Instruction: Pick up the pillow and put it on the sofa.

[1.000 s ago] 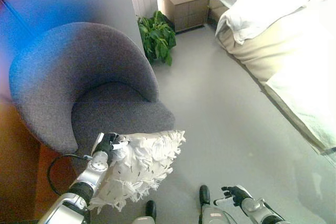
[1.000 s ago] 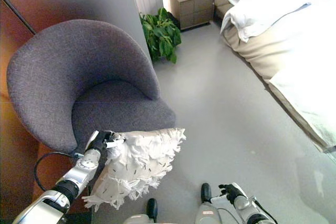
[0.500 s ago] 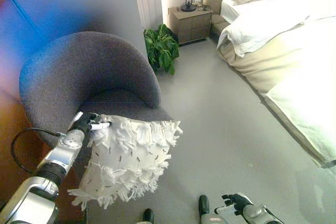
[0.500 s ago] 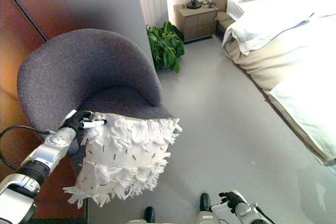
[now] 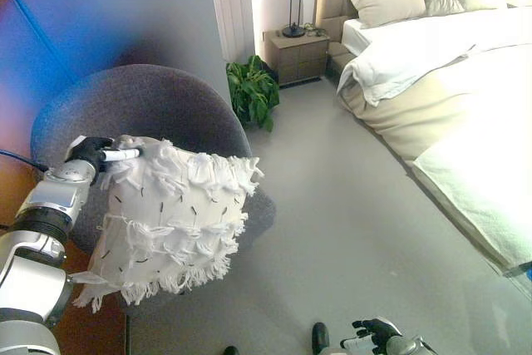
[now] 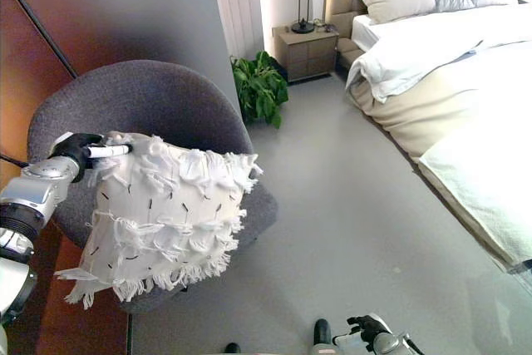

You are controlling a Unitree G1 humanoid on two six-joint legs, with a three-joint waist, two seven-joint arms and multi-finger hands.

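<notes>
A white fringed pillow [image 5: 170, 218] with small dark flecks hangs in the air in front of a round grey upholstered chair [image 5: 174, 106], covering most of its seat. My left hand [image 5: 93, 151] is shut on the pillow's upper left corner, up near the chair's backrest. The pillow [image 6: 162, 214] hangs upright from that corner. My right hand [image 6: 370, 334] shows low at the bottom edge, fingers spread, holding nothing.
A potted green plant [image 5: 253, 89] stands behind the chair by a wooden nightstand [image 5: 298, 56] with a lamp. A large bed [image 5: 449, 81] with white bedding and pillows fills the right side. Grey floor [image 5: 349, 205] lies between chair and bed. A dark wall [image 6: 116, 14] rises at the left.
My left hand has lifted the pillow up and to the left, from beside the seat's front edge to in front of the backrest. The camera has tilted upward.
</notes>
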